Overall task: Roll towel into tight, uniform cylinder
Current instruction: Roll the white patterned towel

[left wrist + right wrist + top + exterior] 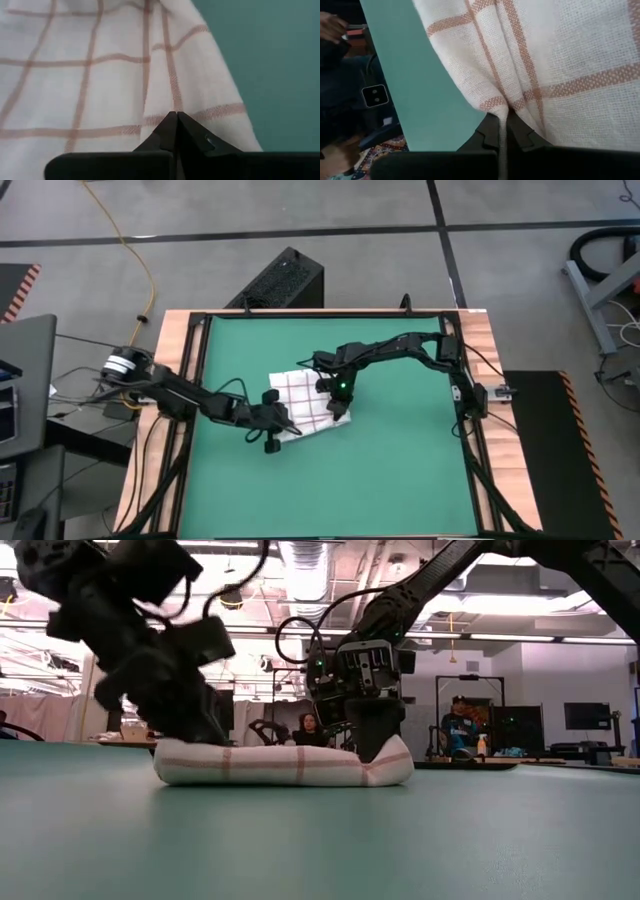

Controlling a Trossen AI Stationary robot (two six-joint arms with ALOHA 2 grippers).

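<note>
- I see the towel [305,405] lying near the middle of the green mat [400,480], partly rolled: in the low view it is a low, flattened roll [285,764] resting flat on the mat, with a bare stretch of mat in front of it.
- My left gripper [283,423] sits at the towel's near-left edge. In the left wrist view its fingertips [176,122] are pressed together with nothing pinched between them, the checked cloth [100,75] lying just beyond the tips.
- My right gripper [338,402] is down on the towel's right end. In the right wrist view its fingers [490,131] are clamped on a bunched fold of the cloth [545,65], a thin strip of fabric running between them.
- In the low view the right gripper [377,750] stands upright on the raised right end of the roll, and the left gripper [190,725] leans in over the left end.
- The mat lies on a wooden-edged table [160,360] with a black frame.
- Beyond the table, in the low view, two people [305,730] sit in the room behind.
</note>
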